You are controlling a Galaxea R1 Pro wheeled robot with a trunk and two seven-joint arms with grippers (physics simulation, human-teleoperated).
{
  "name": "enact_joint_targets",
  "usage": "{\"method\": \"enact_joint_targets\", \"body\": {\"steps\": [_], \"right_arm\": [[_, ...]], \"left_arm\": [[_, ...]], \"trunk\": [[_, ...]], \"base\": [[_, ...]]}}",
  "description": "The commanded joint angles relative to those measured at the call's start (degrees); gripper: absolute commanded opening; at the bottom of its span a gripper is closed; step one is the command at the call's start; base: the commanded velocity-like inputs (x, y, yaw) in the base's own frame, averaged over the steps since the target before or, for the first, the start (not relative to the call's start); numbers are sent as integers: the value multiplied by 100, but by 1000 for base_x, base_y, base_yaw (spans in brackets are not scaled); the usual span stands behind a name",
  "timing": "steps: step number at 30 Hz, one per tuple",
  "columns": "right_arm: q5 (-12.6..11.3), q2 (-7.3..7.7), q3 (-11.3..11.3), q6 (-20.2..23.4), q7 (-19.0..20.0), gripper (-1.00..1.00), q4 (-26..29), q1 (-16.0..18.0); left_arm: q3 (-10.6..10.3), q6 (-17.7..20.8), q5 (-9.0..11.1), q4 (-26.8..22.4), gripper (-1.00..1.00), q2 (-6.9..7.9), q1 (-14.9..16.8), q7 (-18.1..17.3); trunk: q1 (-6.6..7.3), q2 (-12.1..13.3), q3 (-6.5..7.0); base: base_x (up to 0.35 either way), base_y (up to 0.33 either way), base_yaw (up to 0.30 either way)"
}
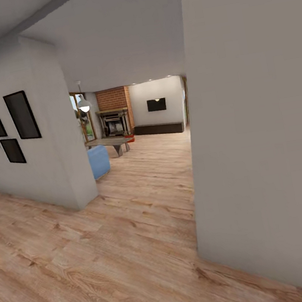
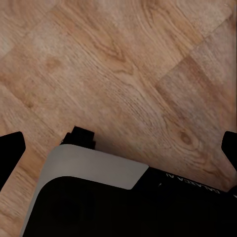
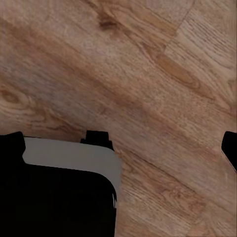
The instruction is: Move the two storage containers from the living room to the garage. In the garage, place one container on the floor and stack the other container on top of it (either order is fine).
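Down the hallway lies the living room (image 1: pixel 145 147), with its brick fireplace (image 1: pixel 115 120). A small orange-red shape (image 1: pixel 129 137) sits on the wood floor beside the low table (image 1: pixel 108 142); it may be one of the storage containers, but it is too small to tell. The garage is out of view. My left gripper (image 2: pixel 121 144) hangs open over wood planks, its dark fingertips (image 2: pixel 11 148) far apart with nothing between them. My right gripper (image 3: pixel 121 144) is open too, above the same kind of floor, with my grey-and-black base (image 3: pixel 59 192) below it.
A white wall corner (image 1: pixel 80 181) with black picture frames (image 1: pixel 21 115) juts in at the left. A large white wall (image 1: pixel 258 153) stands close on the right. Between them the wood floor (image 1: pixel 147 190) runs toward the room. A blue sofa end (image 1: pixel 99 161) sits past the left corner.
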State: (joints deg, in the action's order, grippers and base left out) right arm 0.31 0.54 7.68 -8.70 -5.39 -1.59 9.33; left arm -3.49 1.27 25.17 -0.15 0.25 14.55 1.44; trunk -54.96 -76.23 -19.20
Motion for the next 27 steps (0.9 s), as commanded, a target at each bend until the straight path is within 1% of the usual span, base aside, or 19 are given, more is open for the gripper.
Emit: {"method": "enact_joint_targets", "body": {"steps": [1, 5, 7, 11, 17, 27], "right_arm": [[4, -1, 41, -26, -20, 100, -17, 8], [4, -1, 44, -26, -17, 100, -17, 8], [-15, -31, 41, -17, -1, 100, -21, 8], [1, -4, 51, -41, 47, 100, -25, 8], [22, -6, 57, -51, 6, 100, -20, 8], [21, -19, 75, -2, -23, 100, -23, 7]], "left_arm": [[-38, 13, 41, -2, 100, -2, 4, 14], [-38, 13, 41, -2, 100, -1, 4, 14], [-38, 10, 41, -2, 100, 1, 5, 14], [-38, 7, 42, 4, 100, 2, 4, 14], [-38, 5, 48, 5, 100, 2, 4, 14], [-38, 6, 50, -1, 100, 10, 4, 14]], "trunk": [[-3, -3, -7], [-3, -3, -7], [-3, -3, -7], [-3, -3, -7], [-3, -3, -7], [-3, -3, -7]], "base": [[323, 0, 0], [323, 0, 0], [323, 0, 0], [323, 0, 42], [323, 0, 232], [323, 0, 292]]}}
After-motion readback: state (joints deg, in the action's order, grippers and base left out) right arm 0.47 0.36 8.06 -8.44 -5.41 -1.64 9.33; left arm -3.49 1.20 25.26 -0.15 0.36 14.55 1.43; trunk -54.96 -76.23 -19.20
